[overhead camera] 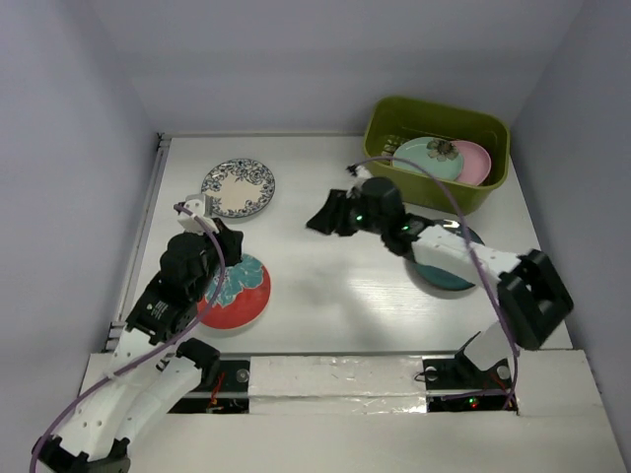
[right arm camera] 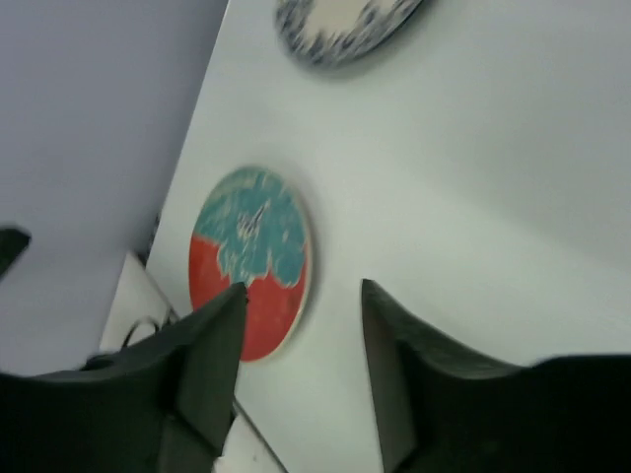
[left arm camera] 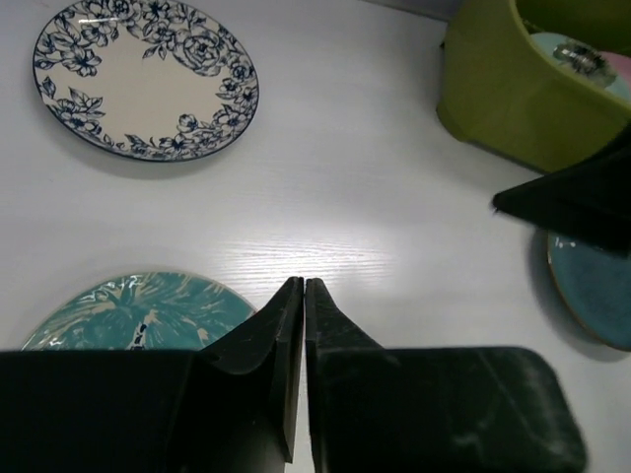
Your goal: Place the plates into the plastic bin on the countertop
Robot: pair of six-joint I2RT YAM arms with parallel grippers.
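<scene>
fingers (left arm camera: 281,325) of the left gripper (left arm camera: 304,286) are pressed flat together with nothing between them; that arm reaches up over the red-and-teal plate (overhead camera: 245,296), well left of and nearer than the plastic bin (overhead camera: 434,197). the right gripper (right arm camera: 302,286) stands with its jaws parted and empty, its forearm stretched leftward just in front of the bin, above the dark teal plate (overhead camera: 449,276). the bin is olive green, its long side running left to right across the far right of the countertop (overhead camera: 325,305). inside lie a mint green plate (overhead camera: 422,160) overlapping a pink plate (overhead camera: 477,163). a white floral-rimmed plate (overhead camera: 238,187) lies flat, far left of the bin.
</scene>
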